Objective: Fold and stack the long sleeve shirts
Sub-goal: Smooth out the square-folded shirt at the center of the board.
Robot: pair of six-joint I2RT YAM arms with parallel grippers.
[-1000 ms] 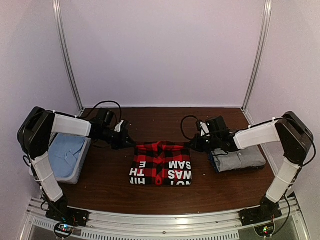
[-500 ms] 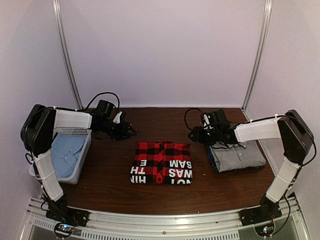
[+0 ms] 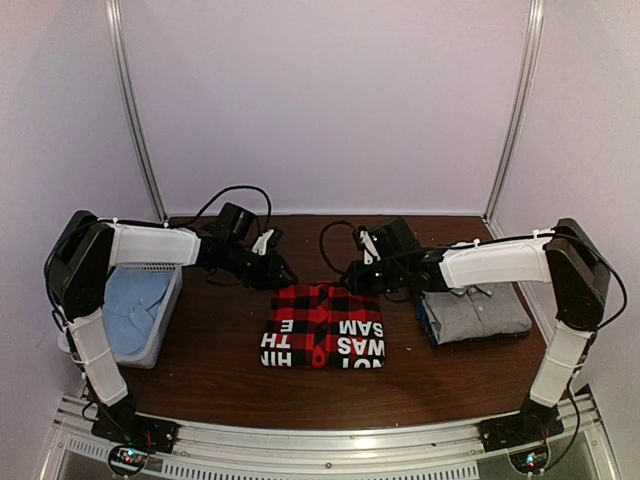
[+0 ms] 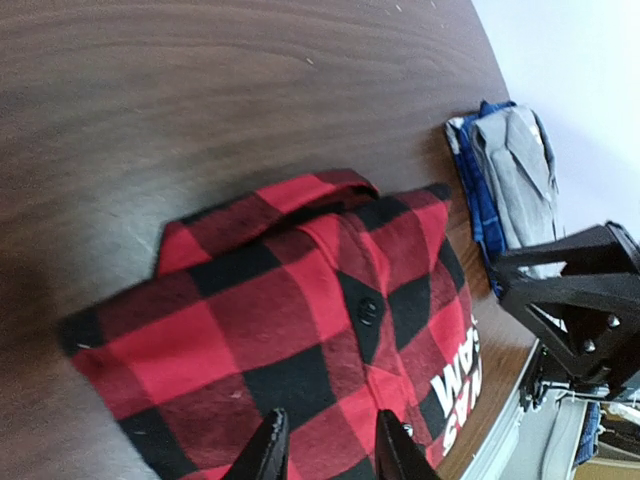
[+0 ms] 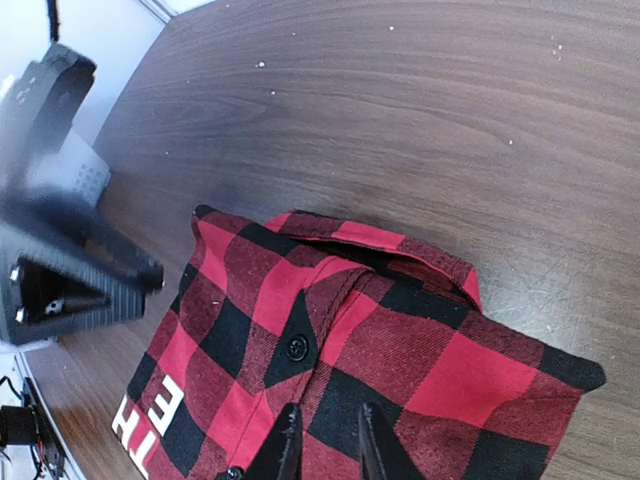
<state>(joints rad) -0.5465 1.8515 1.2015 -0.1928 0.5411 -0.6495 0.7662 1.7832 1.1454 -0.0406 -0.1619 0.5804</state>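
- I see the red-and-black flannel shirt (image 3: 323, 327) folded into a neat rectangle in the middle of the counter (image 3: 220, 350). Its black band of white letters runs along the near edge.
- The left tool (image 3: 281, 274) hangs over the flannel's far left corner. In the left wrist view the fingers (image 4: 265, 450) stand a little apart, with checked cloth (image 4: 300, 330) showing through the gap.
- Those fingertips are in view at the bottom of the frame, but I cannot tell whether they touch the cloth. I see nothing pinched between them.
- The right tool (image 3: 350, 281) is over the far edge of the flannel, right of the collar. Its fingers (image 5: 286, 440) are also set to a narrow gap above the plaid (image 5: 340, 340), with nothing visibly gripped.
- Both wrist views show the collar end of the shirt, with two black buttons on the placket.
- The two tools face each other across the collar, near each other but apart.
- The grey shirt (image 3: 478, 312) lies folded on the right side of the counter, well apart from the flannel and under the right forearm. A blue checked cloth (image 4: 480, 200) shows beneath it.
- A white basket (image 3: 165, 300) on the left holds a light blue garment (image 3: 130, 305).
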